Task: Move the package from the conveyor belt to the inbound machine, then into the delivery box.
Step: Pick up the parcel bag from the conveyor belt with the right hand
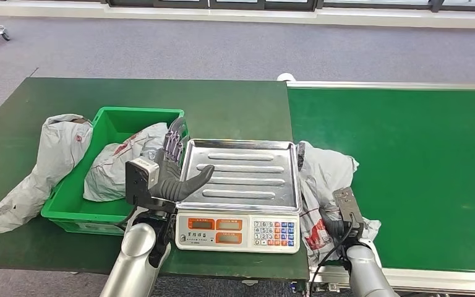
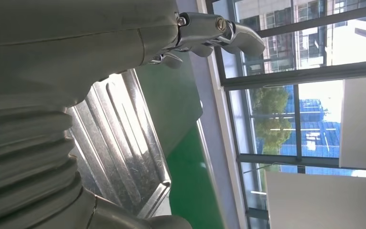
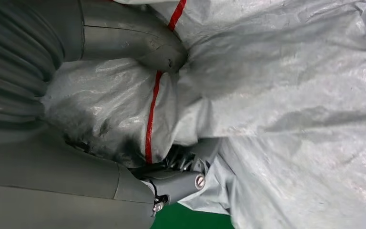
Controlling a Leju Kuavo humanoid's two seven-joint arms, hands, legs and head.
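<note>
Listing by size: conveyor belt [image 1: 408, 173], green, carrying the grey package [image 1: 321, 185] at its near left edge, just beside the inbound machine [image 1: 241, 192]; the package's long axis runs near-to-far. Right hand [image 3: 124, 119] grasping the package, thumb and fingers sunk in its folds; it is the nearer hand, and the steel pan lies to its left. Delivery box [image 1: 114, 120], green, holding one grey parcel [image 1: 120, 164]; another bag [image 1: 49, 161] drapes its left wall. Left hand [image 1: 173, 170] released, fingers apart, thumb over the pan's left rim.
</note>
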